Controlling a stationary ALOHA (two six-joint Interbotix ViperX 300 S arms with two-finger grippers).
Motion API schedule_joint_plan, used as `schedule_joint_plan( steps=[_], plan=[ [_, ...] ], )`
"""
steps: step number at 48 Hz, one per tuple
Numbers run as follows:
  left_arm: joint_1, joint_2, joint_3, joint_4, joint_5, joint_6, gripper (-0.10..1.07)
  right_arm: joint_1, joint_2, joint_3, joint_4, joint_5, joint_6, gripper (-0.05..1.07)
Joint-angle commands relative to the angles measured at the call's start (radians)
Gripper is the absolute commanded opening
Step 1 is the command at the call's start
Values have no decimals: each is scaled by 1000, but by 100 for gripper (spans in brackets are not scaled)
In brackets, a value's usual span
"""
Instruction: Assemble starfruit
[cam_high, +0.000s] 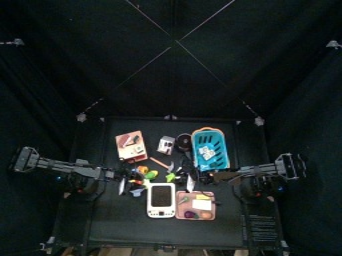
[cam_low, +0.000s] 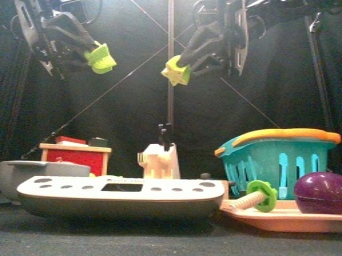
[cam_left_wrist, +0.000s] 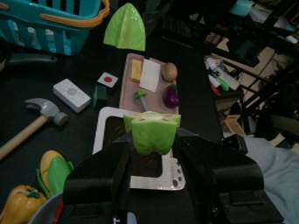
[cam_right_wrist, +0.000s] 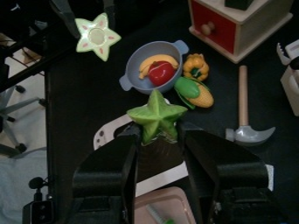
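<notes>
Both arms hang high above the white gadget (cam_low: 120, 190) on the counter (cam_low: 174, 235). The left gripper (cam_low: 94, 57) clasps one starfruit piece (cam_low: 100, 60), while the right gripper (cam_low: 181, 65) clasps another starfruit piece (cam_low: 175, 70), the two pieces near each other but apart.

Robot body: two black arms, black two-jaw grippers.
Left gripper (cam_low: 96, 58) and right gripper (cam_low: 181, 68): matte black, broad flat jaws. Arms are jointed black links with dark cables hanging alongside.
</notes>
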Motion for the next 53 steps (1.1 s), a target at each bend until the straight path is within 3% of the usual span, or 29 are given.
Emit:
schedule_joint_plan(
  steps=[1, 30, 53],
  plan=[
    [-5, 12, -29, -5, -6, 2, 72, -6, -9, -35, -5, -28, -3, 67],
    [-11, 77, -54, 51, -198, 5, 72, -81, 58, -64, 26, -367, -15, 67],
    [-11, 89, -54, -9, -204, -5, 72, -74, 94, -95, -112, -411, -63, 67]
  ],
)
